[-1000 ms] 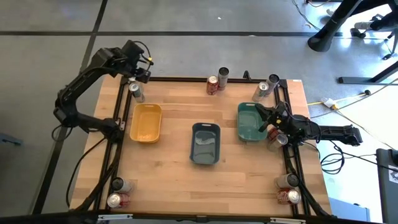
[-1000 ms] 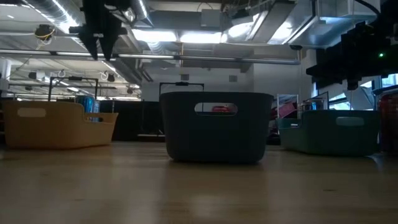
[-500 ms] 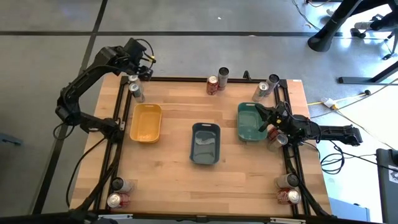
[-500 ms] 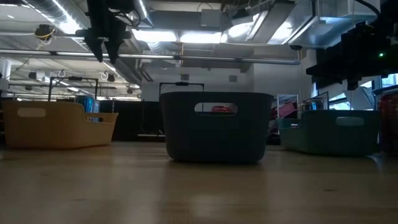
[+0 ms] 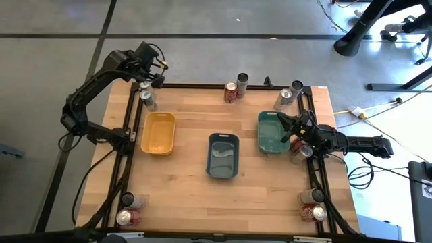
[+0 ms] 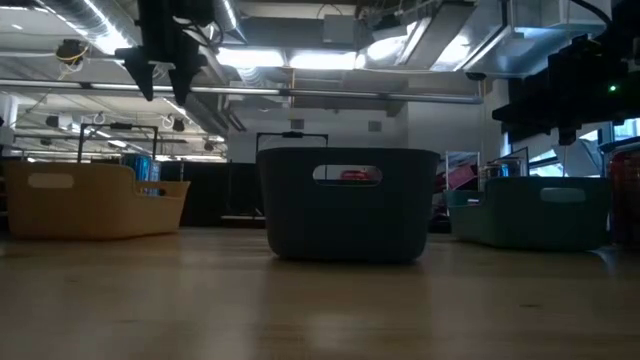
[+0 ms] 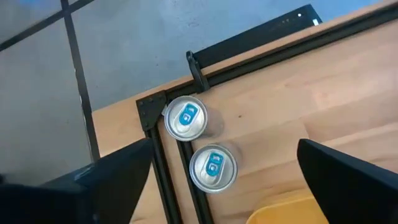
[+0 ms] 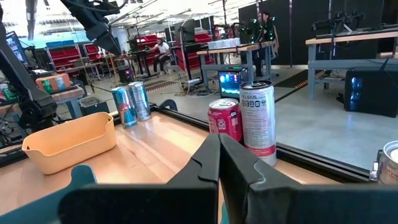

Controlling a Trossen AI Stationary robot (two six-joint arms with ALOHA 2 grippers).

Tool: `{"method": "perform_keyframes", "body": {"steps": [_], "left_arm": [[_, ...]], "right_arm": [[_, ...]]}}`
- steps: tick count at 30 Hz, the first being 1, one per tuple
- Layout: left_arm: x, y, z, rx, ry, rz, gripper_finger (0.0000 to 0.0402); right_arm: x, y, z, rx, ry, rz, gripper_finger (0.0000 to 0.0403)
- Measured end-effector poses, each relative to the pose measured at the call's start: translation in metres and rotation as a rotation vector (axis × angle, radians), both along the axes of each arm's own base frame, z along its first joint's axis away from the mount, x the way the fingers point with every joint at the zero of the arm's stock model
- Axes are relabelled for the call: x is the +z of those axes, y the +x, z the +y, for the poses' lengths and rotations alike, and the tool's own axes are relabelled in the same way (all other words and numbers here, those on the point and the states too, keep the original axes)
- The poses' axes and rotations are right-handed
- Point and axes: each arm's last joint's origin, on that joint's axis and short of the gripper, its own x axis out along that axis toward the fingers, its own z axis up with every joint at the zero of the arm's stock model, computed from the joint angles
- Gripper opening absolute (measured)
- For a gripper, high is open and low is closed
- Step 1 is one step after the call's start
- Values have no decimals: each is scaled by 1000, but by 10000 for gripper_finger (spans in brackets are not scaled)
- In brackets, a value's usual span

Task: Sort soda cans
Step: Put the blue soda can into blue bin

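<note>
The left gripper point(image 5: 152, 75) is hanging over the table's point(image 5: 189, 196) far left corner, its fingers point(image 7: 118, 180) spread apart above two silver-topped cans point(image 7: 199, 152) that are standing side by side, one just inside the black frame rail point(image 7: 261, 53) and one tight against the corner. The yellow tray point(image 5: 158, 132) is sitting just beside them. The right gripper point(image 5: 289, 128) is raised above the table at the teal tray's point(image 5: 271, 132) right edge, fingers point(image 8: 214, 158) pressed together on nothing, a can point(image 5: 302, 150) right beside its wrist. Past it, a red can point(image 8: 224, 119) is touching a taller white one point(image 8: 257, 116) (its small label print cannot be read). The grey tray point(image 5: 223, 155) is sitting mid-table; more cans are standing in both near corners point(image 5: 125, 209).
</note>
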Motion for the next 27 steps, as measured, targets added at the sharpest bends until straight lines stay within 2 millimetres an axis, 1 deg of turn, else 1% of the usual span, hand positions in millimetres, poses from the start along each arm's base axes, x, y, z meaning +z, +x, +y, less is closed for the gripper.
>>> {"method": "perform_keyframes", "body": {"steps": [2, 6, 9, 13, 17, 23, 27], "left_arm": [[0, 1, 1, 7, 12, -15, 396], [-4, 6, -5, 9, -11, -13, 388], [-18, 6, -6, 61, -47, -11, 385], [-44, 2, -7, 126, -113, 35, 383], [-65, -2, -3, 171, -135, 45, 383], [-81, -3, 1, 183, -139, 28, 383], [-83, -2, 3, 195, -131, 14, 381]], "right_arm": [[0, 0, 0, 1, 7, -1, 5], [-1, 0, 0, 3, 19, -8, 5], [-1, 0, 0, 4, 20, -8, 5], [-1, 0, 0, 6, 19, -9, 5], [-1, 0, 0, 6, 20, -8, 5], [-1, 0, 0, 6, 21, -10, 5], [-1, 0, 0, 6, 22, -10, 5]]}}
